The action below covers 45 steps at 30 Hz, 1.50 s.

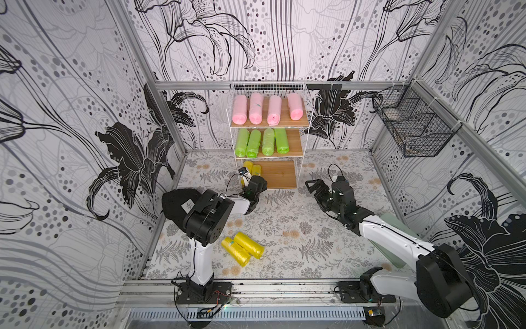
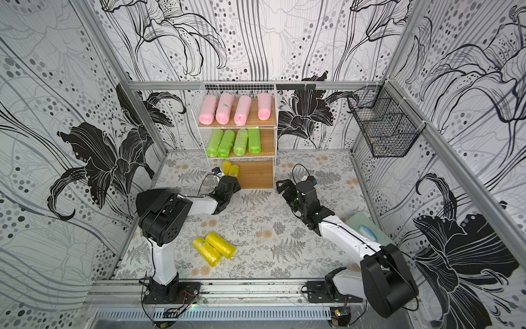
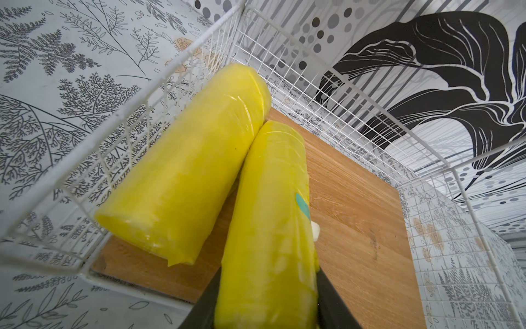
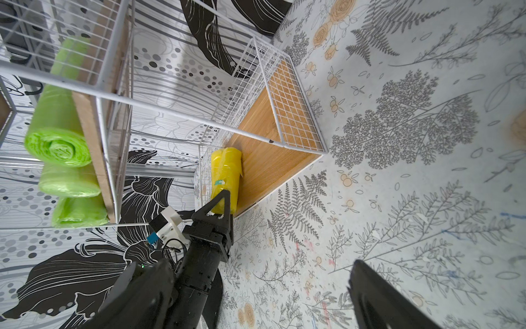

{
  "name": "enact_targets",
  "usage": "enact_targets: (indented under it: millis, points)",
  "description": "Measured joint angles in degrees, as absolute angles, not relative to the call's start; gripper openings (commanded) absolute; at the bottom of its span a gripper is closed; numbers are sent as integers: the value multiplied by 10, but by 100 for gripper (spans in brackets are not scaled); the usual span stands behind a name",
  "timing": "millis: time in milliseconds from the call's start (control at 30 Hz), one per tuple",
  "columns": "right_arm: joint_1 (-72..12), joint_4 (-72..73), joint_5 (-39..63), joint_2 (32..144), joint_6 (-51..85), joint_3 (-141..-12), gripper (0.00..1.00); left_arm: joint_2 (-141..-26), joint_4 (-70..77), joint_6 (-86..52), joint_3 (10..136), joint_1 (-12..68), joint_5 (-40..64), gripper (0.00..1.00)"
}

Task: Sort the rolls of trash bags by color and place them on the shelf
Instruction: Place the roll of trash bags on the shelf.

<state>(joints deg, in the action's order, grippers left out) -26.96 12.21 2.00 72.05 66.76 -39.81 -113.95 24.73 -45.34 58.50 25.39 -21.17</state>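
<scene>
- One white wire shelf stood against the back wall, fitted with three wooden boards.
- Twelve rolls of trash bags showed in both top views, in three colors.
- Four pink rolls lay on the top board.
- Four light green rolls lay on the middle board.
- Four yellow rolls were split two and two: a pair on the bottom board, a pair on the table.
- One black wire basket hung at the side.
- Two robot arms reached over the table.

A lab robot cell: aluminium frame, flower-printed wall panels, robot arms bolted to a base rail.
</scene>
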Motion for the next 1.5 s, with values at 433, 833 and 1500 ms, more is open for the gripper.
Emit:
enact_targets:
  millis: [433, 833, 1500]
  points:
    - [-270, 126, 20, 720, 668, -394, 100, -1164, 227, -473, 604, 243, -185, 60]
    - [-270, 127, 20, 720, 668, -383, 100, -1150, 238, -492, 579, 243, -171, 71]
    - [-424, -126, 29, 690, 338, -523, 90, -824, 87, -487, 416, 281, -58, 76]
